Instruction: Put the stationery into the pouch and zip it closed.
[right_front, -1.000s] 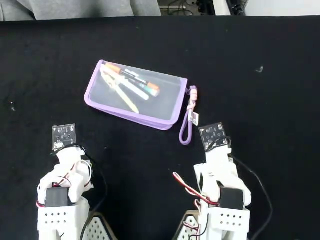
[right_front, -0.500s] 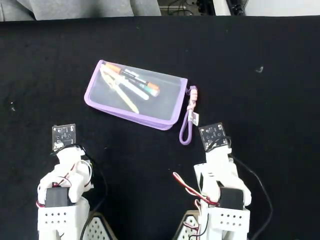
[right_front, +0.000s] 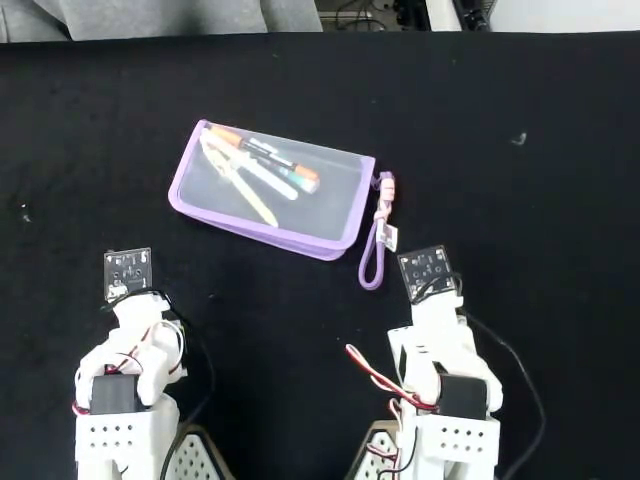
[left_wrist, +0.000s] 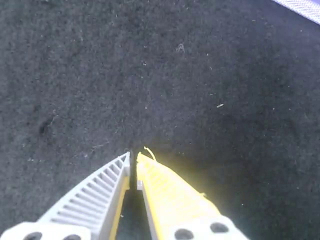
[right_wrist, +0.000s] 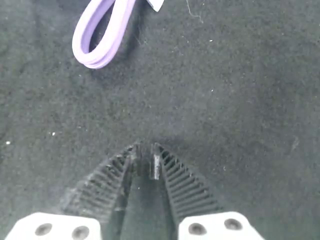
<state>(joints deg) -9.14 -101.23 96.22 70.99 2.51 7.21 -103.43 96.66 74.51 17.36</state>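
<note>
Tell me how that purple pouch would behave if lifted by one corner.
The pouch looks like thin clear plastic, so it would probably sag. The pens lie loose inside and would likely slide downward. Its strap seems limp and should dangle.

Lilac-trimmed clear pouch (right_front: 330, 205), black table (right_front: 520, 210)
</note>
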